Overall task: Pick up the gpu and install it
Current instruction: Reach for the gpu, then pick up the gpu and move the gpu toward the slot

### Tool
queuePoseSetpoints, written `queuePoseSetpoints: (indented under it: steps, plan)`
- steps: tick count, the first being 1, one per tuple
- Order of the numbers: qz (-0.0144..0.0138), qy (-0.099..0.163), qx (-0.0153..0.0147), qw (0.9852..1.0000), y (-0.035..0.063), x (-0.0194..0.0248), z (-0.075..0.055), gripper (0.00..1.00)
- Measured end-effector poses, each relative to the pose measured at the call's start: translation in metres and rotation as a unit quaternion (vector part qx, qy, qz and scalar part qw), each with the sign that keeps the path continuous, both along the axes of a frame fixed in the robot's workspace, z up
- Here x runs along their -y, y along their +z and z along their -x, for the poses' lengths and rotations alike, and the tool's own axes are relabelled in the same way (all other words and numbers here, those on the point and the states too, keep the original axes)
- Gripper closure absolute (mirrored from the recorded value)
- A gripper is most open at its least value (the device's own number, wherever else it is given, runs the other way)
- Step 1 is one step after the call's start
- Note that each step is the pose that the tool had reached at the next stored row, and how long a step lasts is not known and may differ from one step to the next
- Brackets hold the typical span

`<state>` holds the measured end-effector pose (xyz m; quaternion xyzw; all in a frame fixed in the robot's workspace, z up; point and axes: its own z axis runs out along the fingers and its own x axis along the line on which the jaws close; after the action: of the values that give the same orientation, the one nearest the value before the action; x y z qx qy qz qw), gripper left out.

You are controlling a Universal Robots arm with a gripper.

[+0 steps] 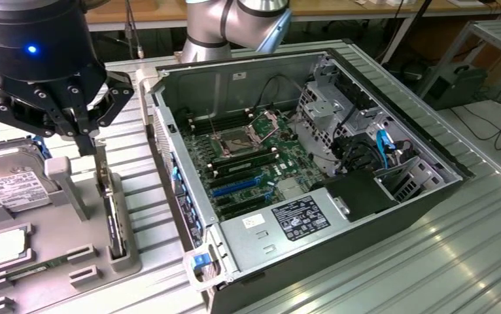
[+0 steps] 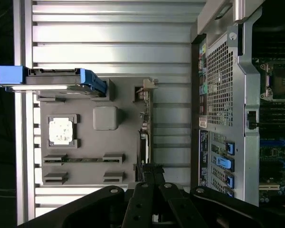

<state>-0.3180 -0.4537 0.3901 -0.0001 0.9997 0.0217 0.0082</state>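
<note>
The gpu (image 1: 114,219) stands on edge in a slot of the grey holder tray (image 1: 76,232), its dark face and silver bracket showing. My gripper (image 1: 86,145) hangs just above the card's far end, fingers shut together and nothing between them. In the wrist view the gpu (image 2: 143,142) is a thin edge-on strip, with my gripper (image 2: 153,169) over its near end. The open computer case (image 1: 320,163) lies to the exterior view's right, its motherboard (image 1: 250,170) and blue expansion slots (image 1: 237,186) exposed.
The tray (image 2: 85,142) also carries a hard drive (image 1: 10,180) in a blue frame, a CPU (image 1: 6,245), a RAM stick (image 1: 33,268) and a grey upright post (image 1: 63,183). The case wall (image 2: 218,95) rises close beside the tray. Ribbed metal table (image 1: 460,261) surrounds everything.
</note>
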Motion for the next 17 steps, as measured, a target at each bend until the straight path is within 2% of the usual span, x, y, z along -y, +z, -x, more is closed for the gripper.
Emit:
queuePoseSetpoints:
  steps: [3,17]
  plan:
    - [0.0002,0.000,0.0000,1.0000,-0.0002,-0.0025,0.0018,0.89]
    - [0.0002,0.000,-0.0003,1.0000,-0.0003,-0.0026,0.0024,0.89]
